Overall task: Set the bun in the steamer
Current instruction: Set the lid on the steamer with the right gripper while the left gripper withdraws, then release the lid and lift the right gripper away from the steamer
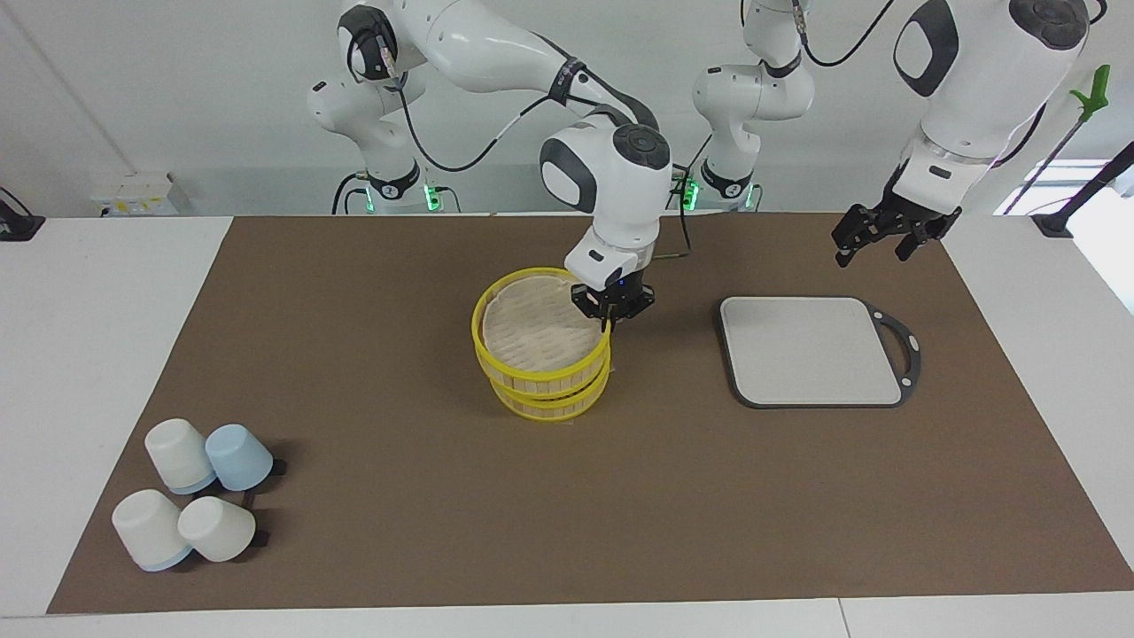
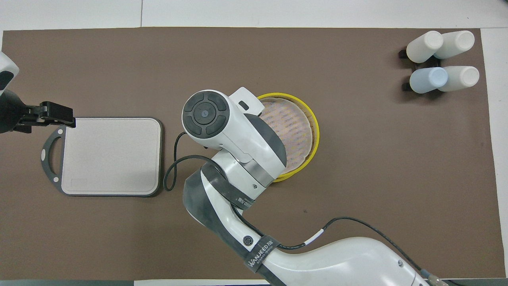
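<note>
The steamer (image 1: 484,330) stands mid-table as two yellow-rimmed tiers, the upper one held slightly askew just above the lower, its floor covered by a round pale liner. It also shows in the overhead view (image 2: 314,124), half covered by the right arm. My right gripper (image 1: 610,317) is at the upper tier's rim on the side toward the left arm's end, fingers closed on the rim. My left gripper (image 1: 875,251) hangs open and empty in the air over the mat by the grey board's corner, and also shows in the overhead view (image 2: 65,115). The bun is not in view.
A grey rectangular board (image 1: 811,350) with a dark handle lies toward the left arm's end, also in the overhead view (image 2: 113,155). Several upturned white and blue cups (image 1: 190,496) cluster at the right arm's end, farther from the robots (image 2: 440,59).
</note>
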You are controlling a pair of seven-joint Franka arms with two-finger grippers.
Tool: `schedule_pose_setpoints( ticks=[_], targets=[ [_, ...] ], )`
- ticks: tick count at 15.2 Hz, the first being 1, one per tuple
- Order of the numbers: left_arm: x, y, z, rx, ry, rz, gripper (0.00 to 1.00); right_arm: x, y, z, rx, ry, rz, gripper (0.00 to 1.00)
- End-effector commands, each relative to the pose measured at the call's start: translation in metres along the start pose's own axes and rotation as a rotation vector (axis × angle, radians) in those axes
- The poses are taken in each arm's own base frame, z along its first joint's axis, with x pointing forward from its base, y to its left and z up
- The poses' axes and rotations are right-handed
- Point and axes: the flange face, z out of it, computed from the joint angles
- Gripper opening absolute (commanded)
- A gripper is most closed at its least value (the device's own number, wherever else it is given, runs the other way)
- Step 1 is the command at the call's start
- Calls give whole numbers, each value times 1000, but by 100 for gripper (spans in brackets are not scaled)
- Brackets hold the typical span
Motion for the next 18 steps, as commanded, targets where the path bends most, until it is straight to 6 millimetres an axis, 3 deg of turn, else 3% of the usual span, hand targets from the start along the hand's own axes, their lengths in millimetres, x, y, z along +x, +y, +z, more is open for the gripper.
schedule_pose_setpoints(
  ticks=[1,3,9,18],
  targets=[
    [-22,-4,9,-17,-23,15,100,8,6,13,6,28,7,0],
    [-22,-3,10,-15,-28,19,100,11,13,20,9,28,17,0],
    [-21,-4,10,-13,-14,20,100,-5,-5,21,21,14,11,0],
    [-17,-5,4,-24,6,16,100,-10,-6,33,28,5,23,0]
  ],
)
